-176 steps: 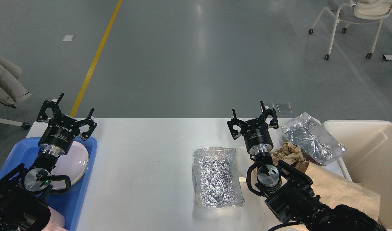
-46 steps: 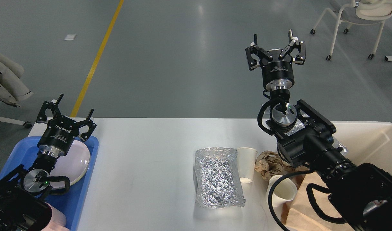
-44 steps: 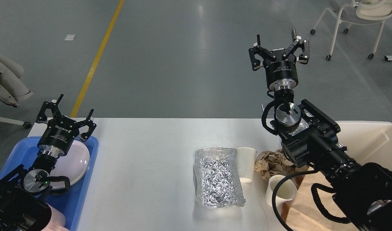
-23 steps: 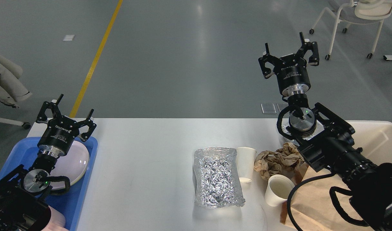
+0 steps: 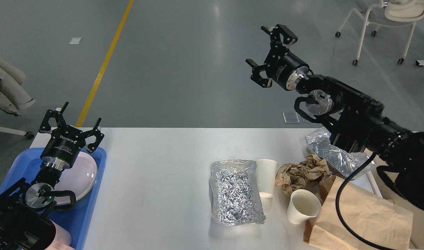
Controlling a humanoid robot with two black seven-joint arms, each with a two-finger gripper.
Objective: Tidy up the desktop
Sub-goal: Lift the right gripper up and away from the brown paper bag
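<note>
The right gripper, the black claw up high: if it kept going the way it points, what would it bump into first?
Probably nothing. The right gripper, open and empty, is raised high and points up and to the left, away from the large white desktop. Only the grey floor shows beyond it, though depth is hard to judge.

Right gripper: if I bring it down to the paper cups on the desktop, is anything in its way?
Nothing visible. The right gripper hangs open above the desktop; both paper cups sit uncovered beside the foil tray.
</note>
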